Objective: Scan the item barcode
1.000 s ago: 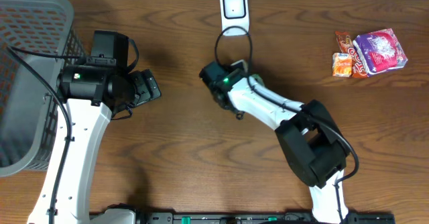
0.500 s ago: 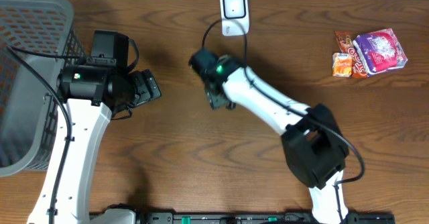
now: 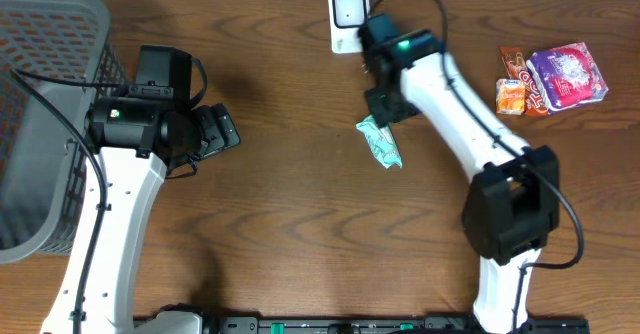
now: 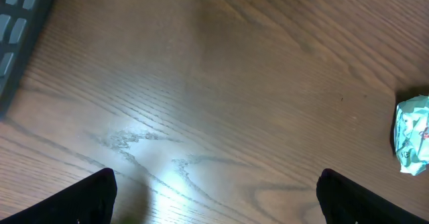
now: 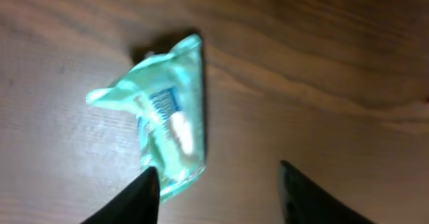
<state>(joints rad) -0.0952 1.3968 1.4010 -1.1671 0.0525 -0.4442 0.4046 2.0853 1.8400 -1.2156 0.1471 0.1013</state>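
Teal packet [image 3: 381,142] lies flat near the middle of the counter [image 3: 300,244], just beside the right hand [image 5: 218,167], whose fingers are spread and empty. White scanner [image 3: 349,16] stands beyond at the far edge. Left hand [image 4: 216,180], spread wide and empty, hovers toward the left edge.

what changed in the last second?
Right hand swung rightward, up beside the scanner; a teal packet, unseen earlier, now lies loose on the table near it. Left hand, basket and snack packs stayed put.
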